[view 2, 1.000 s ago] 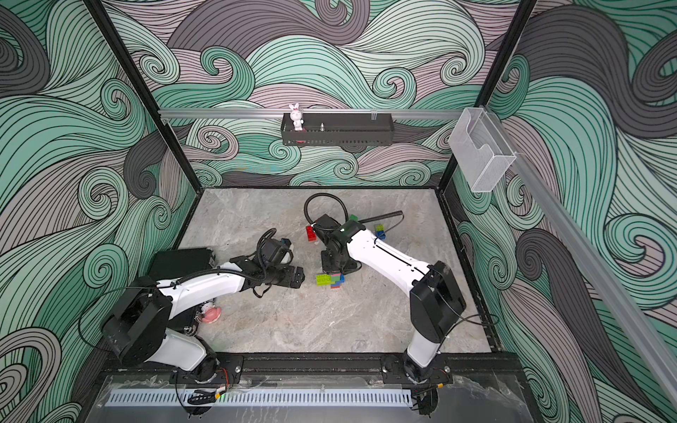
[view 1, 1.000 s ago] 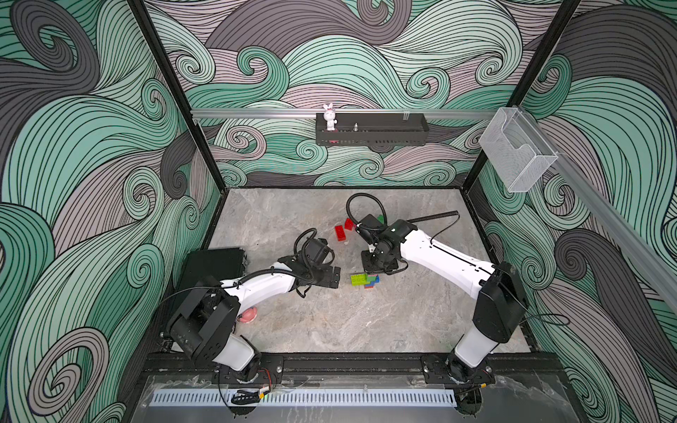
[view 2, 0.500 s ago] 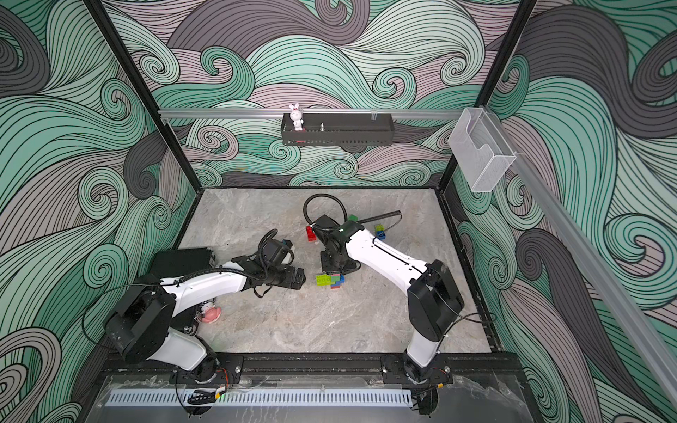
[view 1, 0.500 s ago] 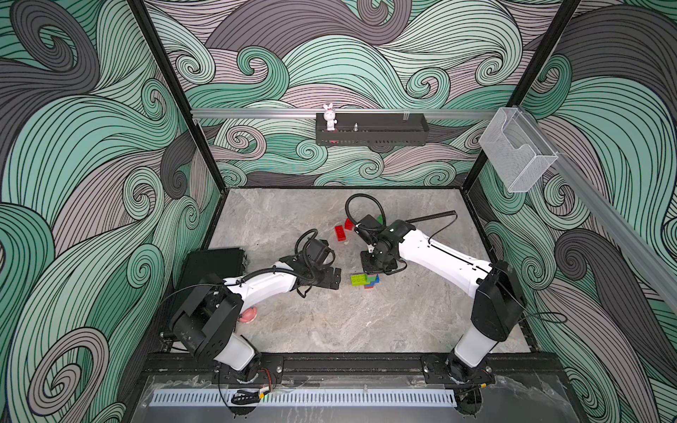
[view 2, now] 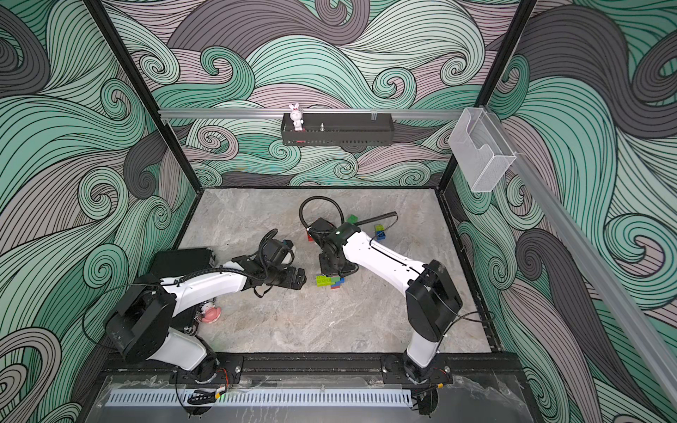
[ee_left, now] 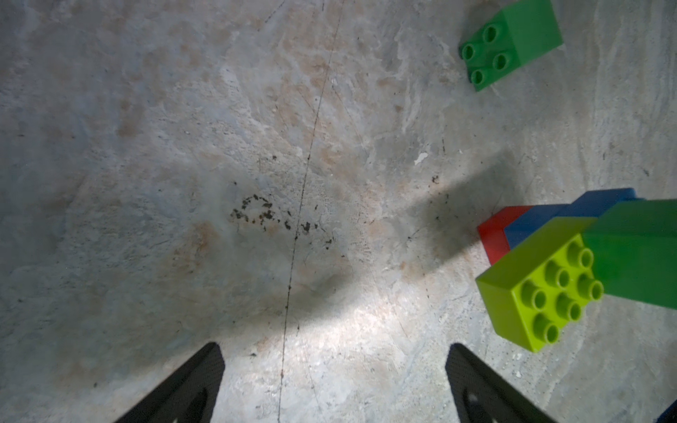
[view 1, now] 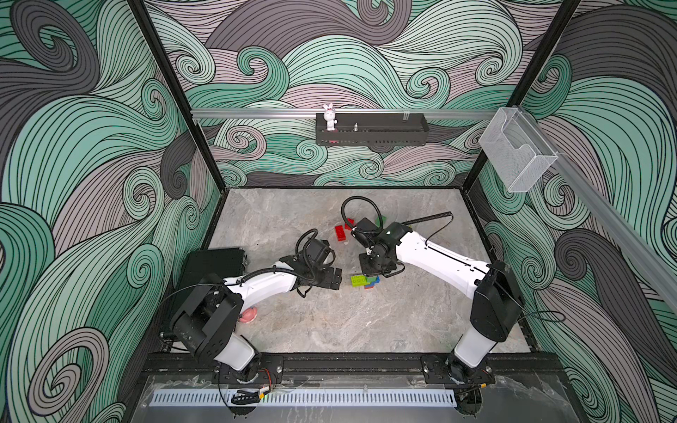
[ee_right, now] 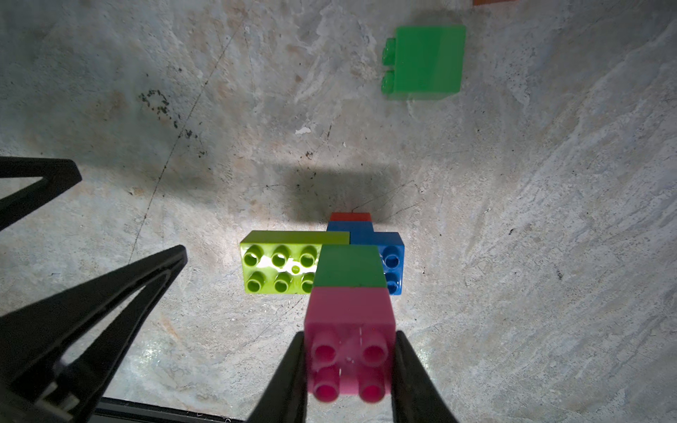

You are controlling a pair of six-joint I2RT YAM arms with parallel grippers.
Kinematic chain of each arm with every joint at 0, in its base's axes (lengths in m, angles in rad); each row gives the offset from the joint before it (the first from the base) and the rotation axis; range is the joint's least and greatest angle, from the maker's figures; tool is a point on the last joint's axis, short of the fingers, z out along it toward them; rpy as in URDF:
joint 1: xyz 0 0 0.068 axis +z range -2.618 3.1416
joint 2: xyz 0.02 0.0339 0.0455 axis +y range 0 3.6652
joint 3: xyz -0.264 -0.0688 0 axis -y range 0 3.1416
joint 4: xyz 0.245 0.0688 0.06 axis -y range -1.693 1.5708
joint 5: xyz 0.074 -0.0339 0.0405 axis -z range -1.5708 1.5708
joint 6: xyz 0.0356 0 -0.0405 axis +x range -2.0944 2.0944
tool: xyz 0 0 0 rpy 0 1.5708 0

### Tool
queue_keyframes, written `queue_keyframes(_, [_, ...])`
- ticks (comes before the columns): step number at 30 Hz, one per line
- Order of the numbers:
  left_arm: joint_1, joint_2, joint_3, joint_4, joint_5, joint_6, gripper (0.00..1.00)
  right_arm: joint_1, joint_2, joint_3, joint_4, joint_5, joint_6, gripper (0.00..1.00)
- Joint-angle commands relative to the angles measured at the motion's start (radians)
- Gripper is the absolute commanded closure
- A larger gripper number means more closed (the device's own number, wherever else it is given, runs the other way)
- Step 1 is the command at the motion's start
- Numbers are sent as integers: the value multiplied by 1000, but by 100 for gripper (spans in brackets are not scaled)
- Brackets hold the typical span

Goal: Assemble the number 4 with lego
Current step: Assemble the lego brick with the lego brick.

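Note:
A small lego stack stands mid-table. In the right wrist view a pink brick (ee_right: 350, 318) sits on a dark green brick (ee_right: 348, 265). That rests on a lime brick (ee_right: 278, 263) and a blue brick (ee_right: 392, 256), with a red brick (ee_right: 350, 216) underneath. My right gripper (ee_right: 350, 340) is shut on the pink brick, one finger on each side. My left gripper (ee_left: 334, 348) is open and holds nothing, just left of the lime brick (view 1: 358, 280). A loose green brick (ee_right: 428, 62) lies on its side beyond the stack.
Red bricks (view 1: 340, 233) and a green brick (view 1: 380, 221) lie behind the right arm, and blue and lime bricks (view 2: 380, 231) lie further right. A black box (view 1: 214, 260) and a pink object (view 1: 249, 315) sit by the left arm. A rabbit figurine (view 1: 329, 116) stands on the wall shelf (view 1: 372, 133).

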Motion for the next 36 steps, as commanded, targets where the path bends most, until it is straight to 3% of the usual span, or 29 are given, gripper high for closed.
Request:
queue_keyframes(1, [4,16,39,-15,16,13,1,0,69,-68,-128,46,0,82])
queue_keyframes(10, [4,5,45,-15,34,20,1,1,41,-78,-79,8,59,77])
queue_keyframes(20, [5,-18,56,-29,27,36,1,1,29,-15,-47,9,113,63])
queue_keyframes(36, [4,-25,48,-32,25,39,1,1,40,51,-46,16,89,53])
